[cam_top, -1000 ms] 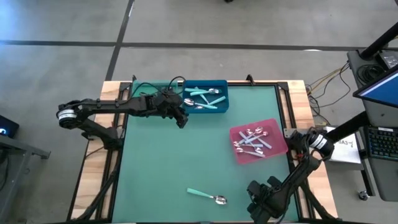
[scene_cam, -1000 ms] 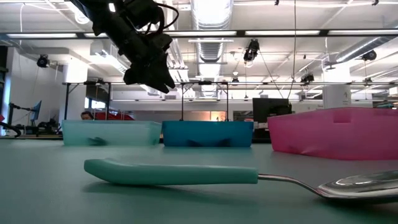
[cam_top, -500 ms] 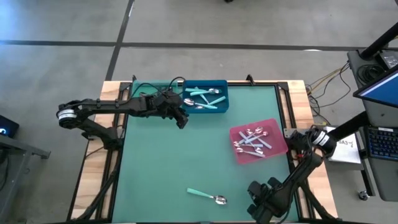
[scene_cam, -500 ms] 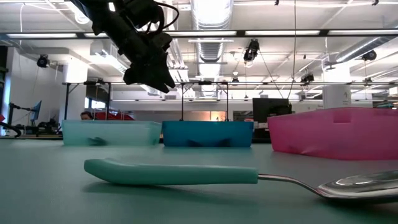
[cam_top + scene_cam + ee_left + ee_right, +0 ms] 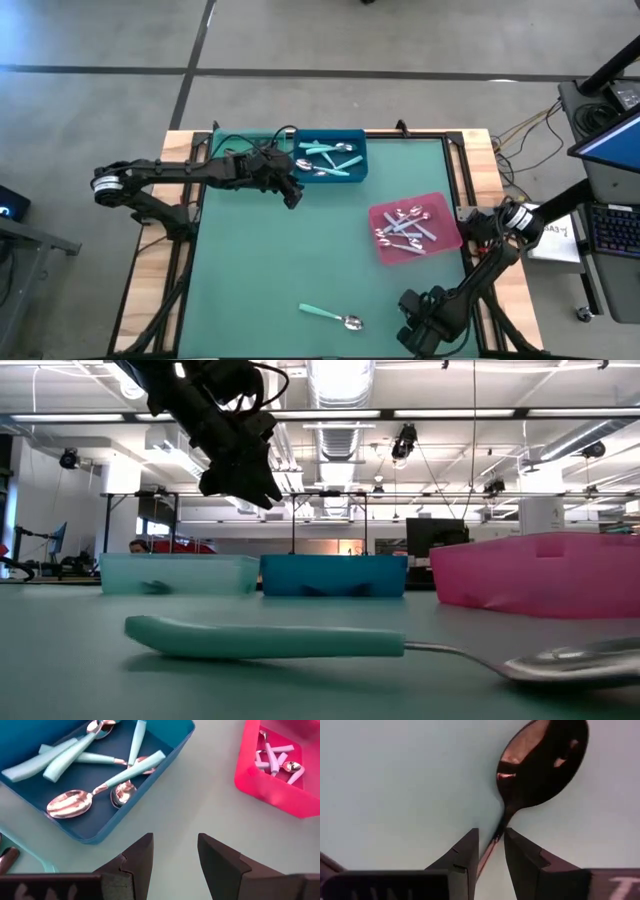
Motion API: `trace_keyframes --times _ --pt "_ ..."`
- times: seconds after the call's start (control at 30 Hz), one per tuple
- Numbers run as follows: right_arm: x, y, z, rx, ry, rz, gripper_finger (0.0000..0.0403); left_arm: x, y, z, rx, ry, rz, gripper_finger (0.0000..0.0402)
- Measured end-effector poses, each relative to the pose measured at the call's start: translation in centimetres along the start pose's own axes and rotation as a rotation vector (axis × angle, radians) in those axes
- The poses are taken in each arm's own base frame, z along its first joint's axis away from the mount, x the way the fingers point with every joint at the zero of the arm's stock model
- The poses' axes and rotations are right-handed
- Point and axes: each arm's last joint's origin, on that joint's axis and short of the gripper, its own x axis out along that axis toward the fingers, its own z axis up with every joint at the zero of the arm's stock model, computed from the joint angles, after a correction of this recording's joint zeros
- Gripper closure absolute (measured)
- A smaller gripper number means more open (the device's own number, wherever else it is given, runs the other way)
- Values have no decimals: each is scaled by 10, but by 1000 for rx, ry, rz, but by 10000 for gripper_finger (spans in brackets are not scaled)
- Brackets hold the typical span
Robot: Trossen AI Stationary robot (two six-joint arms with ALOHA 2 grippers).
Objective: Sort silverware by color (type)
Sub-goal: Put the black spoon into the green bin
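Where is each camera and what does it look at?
High: above, looking down; both arms, blue bin, pink bin, loose spoon.
Low: table height; left tool overhead, same spoon.
Left wrist: its fingers near the blue bin.
Right wrist: its fingers straddling a spoon's neck.

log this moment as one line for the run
left gripper: open, empty, beside blue bin | right gripper: at neck of a second spoon | spoon: flat on mat, not lifted
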Motion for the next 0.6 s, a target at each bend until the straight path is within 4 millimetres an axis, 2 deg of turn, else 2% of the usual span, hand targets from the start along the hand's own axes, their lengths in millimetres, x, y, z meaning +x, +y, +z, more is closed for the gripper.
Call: trace_keyframes --times 0.2,0.4,0.6 --pt "8 -5 1 15 0 0 326 0 -1 -1 4 9 -1 263" --pt "13 -10 4 15 1 -18 382 0 -4 -2 0 8 -9 263" --pt "6 -8 6 -3 -2 -12 392 -2 -19 -9 37 21 -47 263"
